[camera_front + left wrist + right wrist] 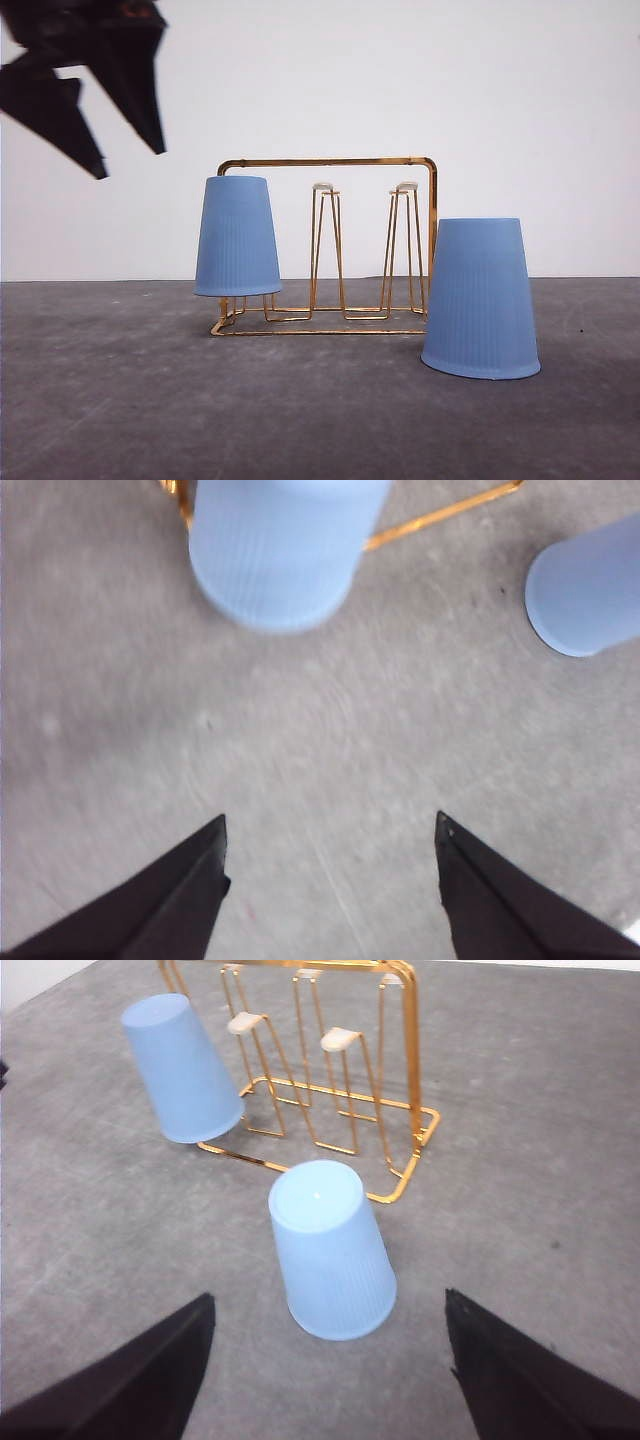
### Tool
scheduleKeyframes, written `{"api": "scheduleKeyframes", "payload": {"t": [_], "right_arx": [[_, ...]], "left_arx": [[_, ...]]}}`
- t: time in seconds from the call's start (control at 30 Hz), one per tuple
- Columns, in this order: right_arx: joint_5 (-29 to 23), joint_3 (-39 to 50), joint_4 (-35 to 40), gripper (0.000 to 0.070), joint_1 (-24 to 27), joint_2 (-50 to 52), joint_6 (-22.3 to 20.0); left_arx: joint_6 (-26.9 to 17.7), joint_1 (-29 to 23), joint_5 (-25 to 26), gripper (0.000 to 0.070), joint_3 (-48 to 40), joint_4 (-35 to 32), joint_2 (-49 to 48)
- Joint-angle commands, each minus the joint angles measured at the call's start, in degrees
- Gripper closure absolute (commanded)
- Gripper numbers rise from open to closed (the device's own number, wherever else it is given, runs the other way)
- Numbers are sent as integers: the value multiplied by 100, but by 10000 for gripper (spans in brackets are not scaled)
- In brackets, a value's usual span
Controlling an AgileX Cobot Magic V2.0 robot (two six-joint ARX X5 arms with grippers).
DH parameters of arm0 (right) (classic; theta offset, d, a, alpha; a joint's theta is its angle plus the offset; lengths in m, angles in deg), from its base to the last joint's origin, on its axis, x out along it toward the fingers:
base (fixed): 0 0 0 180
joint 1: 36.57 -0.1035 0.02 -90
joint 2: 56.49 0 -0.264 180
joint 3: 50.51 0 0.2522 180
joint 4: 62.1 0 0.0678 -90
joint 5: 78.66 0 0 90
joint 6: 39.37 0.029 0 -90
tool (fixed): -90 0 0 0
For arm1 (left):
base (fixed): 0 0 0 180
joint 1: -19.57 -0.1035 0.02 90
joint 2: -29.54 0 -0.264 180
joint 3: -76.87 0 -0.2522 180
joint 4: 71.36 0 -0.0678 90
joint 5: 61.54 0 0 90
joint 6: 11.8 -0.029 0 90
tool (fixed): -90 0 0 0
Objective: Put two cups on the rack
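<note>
one cup hangs on the rack, another stands beside it.

One cup on rack; other cup right.

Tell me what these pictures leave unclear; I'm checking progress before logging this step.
- The prong under the hung cup: hidden by the cup's own wall in the front view.
- The rack: cut off by the picture's edge and blurred in the left wrist view.
- The left gripper: only a dark blur at the edge of the front view.
- The standing cup: its mouth faces the table, so its inside is hidden.
</note>
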Motion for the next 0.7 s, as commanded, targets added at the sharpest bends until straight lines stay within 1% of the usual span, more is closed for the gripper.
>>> {"api": "scheduleKeyframes", "payload": {"t": [0.0,0.13,0.27,0.43,0.57,0.67], "right_arx": [[5,-76,242,217,-98,-255,-22],[-32,-76,861,158,-340,-1085,-24],[-81,-76,1541,121,-566,-1965,-25],[-467,-76,2477,106,-862,-3067,-36],[-492,-76,3136,103,-1024,-3809,-50],[-495,-76,3483,103,-1118,-4314,-48]], "left_arx": [[352,-35,11,323,-400,-268,-301],[686,-67,1,322,-1135,-583,-988],[810,-67,-2,317,-1371,-593,-1336],[885,-67,-13,317,-1372,-622,-1419],[904,-67,-13,317,-1372,-622,-1419],[914,-67,-13,317,-1372,-625,-1419]]}}
